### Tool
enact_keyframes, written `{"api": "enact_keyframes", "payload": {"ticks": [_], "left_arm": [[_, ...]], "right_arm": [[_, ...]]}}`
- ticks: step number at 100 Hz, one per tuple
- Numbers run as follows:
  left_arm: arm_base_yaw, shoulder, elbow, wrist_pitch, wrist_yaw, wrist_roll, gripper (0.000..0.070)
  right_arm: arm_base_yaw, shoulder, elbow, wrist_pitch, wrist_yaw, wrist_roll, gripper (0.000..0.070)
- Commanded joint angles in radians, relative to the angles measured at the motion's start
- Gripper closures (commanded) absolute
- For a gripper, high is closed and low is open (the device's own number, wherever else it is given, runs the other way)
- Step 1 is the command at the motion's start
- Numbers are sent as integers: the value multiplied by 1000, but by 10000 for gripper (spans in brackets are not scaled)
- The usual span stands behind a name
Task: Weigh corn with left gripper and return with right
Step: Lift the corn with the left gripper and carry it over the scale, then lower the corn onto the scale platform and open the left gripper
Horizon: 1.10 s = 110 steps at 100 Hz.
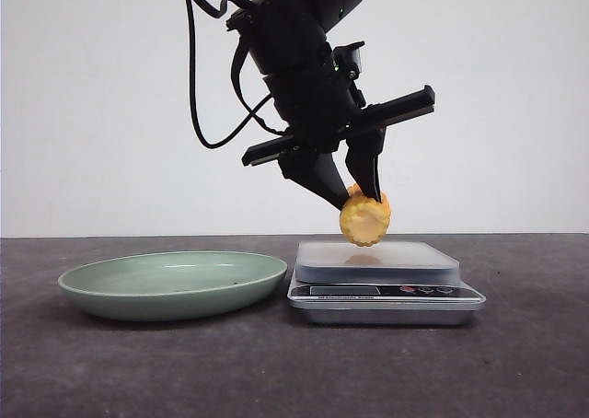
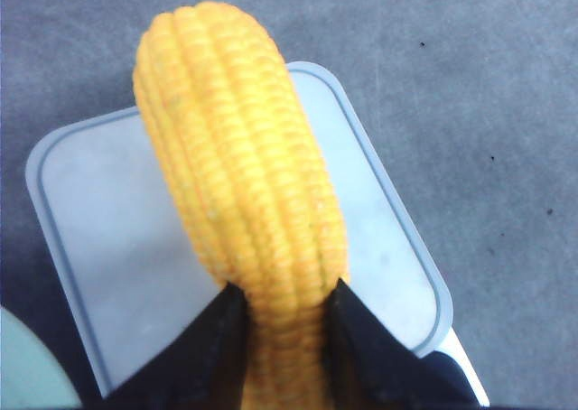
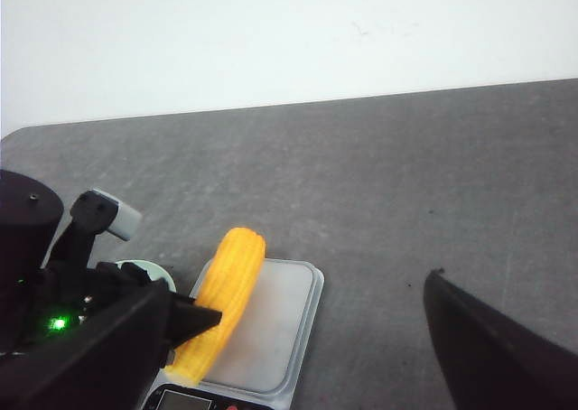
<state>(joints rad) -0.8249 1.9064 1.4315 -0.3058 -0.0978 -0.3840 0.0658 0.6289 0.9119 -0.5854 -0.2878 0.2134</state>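
your dark grey table (image 1: 515, 363) fills the lower part of the front view, with a plain white wall behind it. on its left side sits a shallow pale green plate (image 1: 110, 289), and just beside that, to the right, a silver kitchen scale (image 1: 385, 300) with a frosted, rounded-square platform on top and a display strip with small buttons along its front edge. plate and scale are close together, and you cannot tell from the front whether they touch.

your left arm comes down from above the middle of the table, black cables looping off it, and its left claw (image 1: 354, 190) hangs over the scale. the claw is clamped on the corn (image 1: 365, 218), gripping it near one end with a finger on each side. in the left wrist view you can see the two black fingertips (image 2: 212, 342) pressing into the kernels while the rest of the cob reaches out over the platform. the corn hovers just above the scale platform, with a thin gap under it in the front view.

of your right claw (image 3: 488, 338) only one dark finger shows in the right wrist view, but the claw stands wide open.
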Motion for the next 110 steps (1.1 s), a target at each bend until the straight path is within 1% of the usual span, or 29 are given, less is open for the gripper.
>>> {"api": "enact_keyframes", "payload": {"ticks": [1,23,85,92,104,110], "left_arm": [[0,19,25,22,-9,-7,695],[20,44,25,29,-6,-30,695],[11,50,24,3,1,-20,693],[11,50,24,3,3,-21,643],[11,50,24,-13,4,-20,462],[11,50,24,-21,4,-20,416]], "right_arm": [[4,3,19,7,-1,-8,131],[4,3,19,6,0,-8,131],[4,3,19,0,0,-9,131],[4,3,19,-1,0,-9,131],[4,3,19,-9,0,-9,131],[4,3,19,-13,0,-9,131]]}}
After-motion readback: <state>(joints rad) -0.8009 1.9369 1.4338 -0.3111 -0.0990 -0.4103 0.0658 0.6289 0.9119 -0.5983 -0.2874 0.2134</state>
